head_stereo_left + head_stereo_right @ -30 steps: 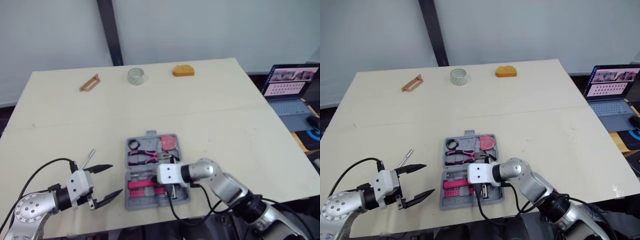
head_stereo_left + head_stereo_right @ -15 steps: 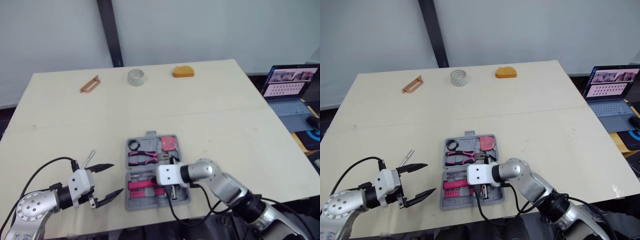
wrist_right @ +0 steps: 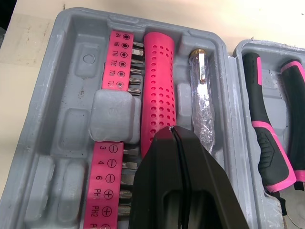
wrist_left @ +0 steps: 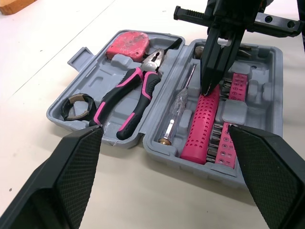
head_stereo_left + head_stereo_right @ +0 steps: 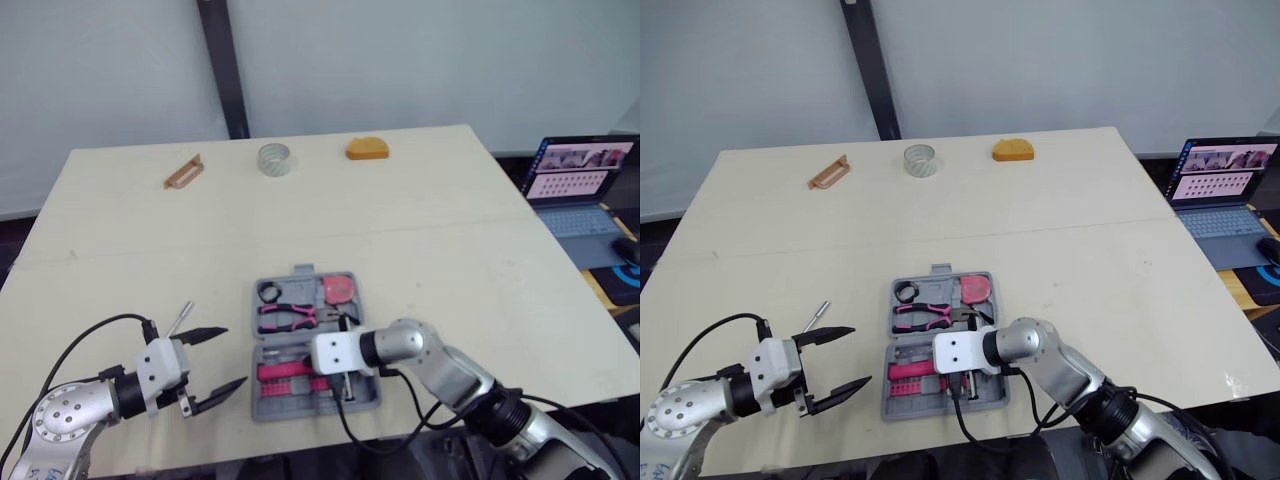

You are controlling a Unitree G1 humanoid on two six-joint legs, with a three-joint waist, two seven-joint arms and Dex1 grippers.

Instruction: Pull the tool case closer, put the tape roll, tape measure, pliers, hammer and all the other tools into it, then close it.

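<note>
Grey moulded plastic forms the tool case (image 3: 71, 95), which lies open and flat near the front edge of the tabletop (image 5: 450, 230). Its far half holds the pink-and-black pliers (image 4: 138, 90), a pink tape measure (image 4: 128, 45) and a small black ring (image 4: 78, 106). Its near half holds a pink perforated handle (image 3: 159, 86), a clear-handled screwdriver (image 3: 202, 105) beside it, and pink bit strips (image 3: 121, 52).

The right claw (image 4: 208, 88) stands over the near half with its two fingers pressed together, gripping nothing. Its tip is at one end of the pink perforated handle; whether it touches the handle or is just above it cannot be told.

The left claw (image 5: 232, 357) hangs low over the tabletop just left of the case, spread wide and empty, pointing at the case. A thin metal tool (image 5: 178, 320) lies loose on the tabletop just beyond it.

Along the far edge, well apart from both claws, sit a clear glass cup (image 5: 273, 158), an orange object (image 5: 367, 148) and a brown handle-shaped piece (image 5: 182, 171).
</note>
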